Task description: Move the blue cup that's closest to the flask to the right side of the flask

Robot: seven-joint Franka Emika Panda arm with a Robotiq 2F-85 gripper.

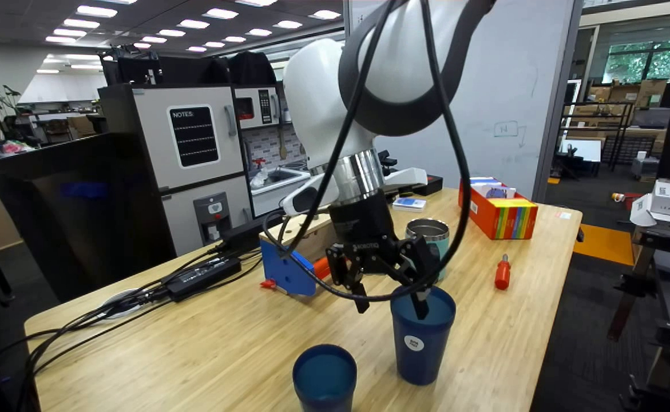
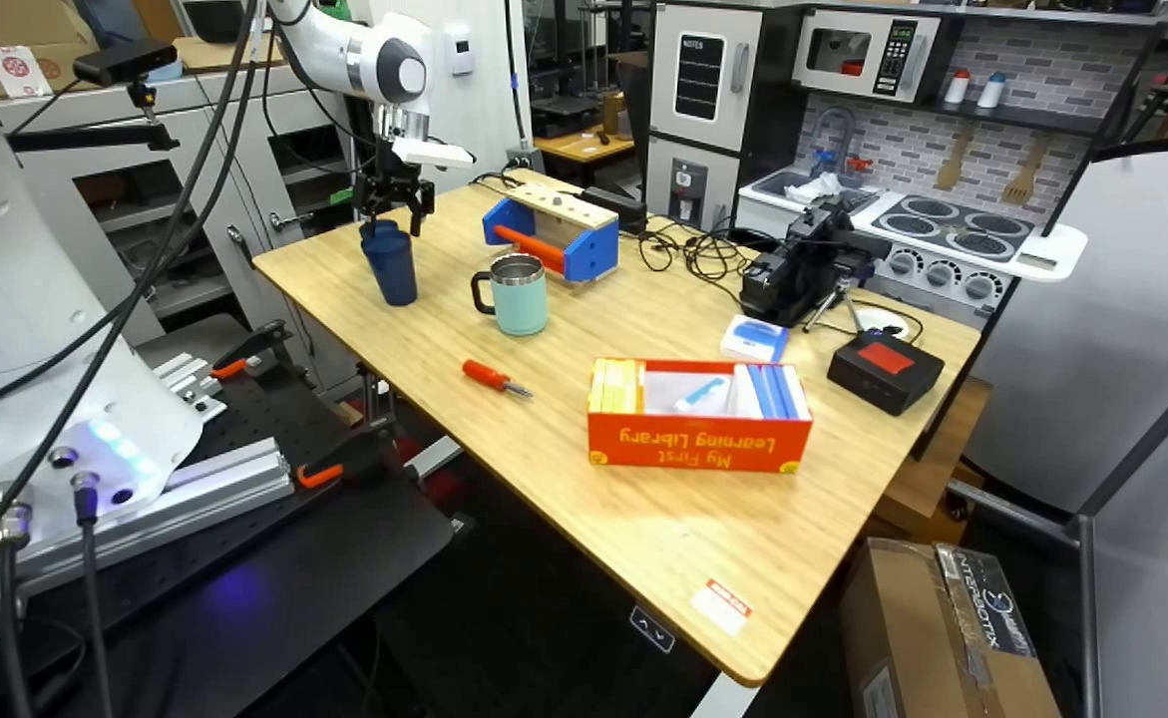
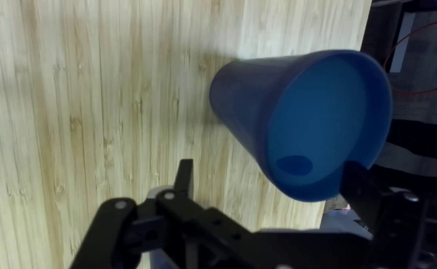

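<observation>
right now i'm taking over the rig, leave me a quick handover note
Gripper: open, holding nothing, at the mouth of the white-stickered blue tumbler; one fingertip reaches inside.
Things: that tumbler stands on the table, nearer the teal handled flask than the second blue tumbler is.
Done: positioning at the correct tumbler; no grasp yet.
Left: likely close on it, lift, and set it down right of the flask.
</observation>
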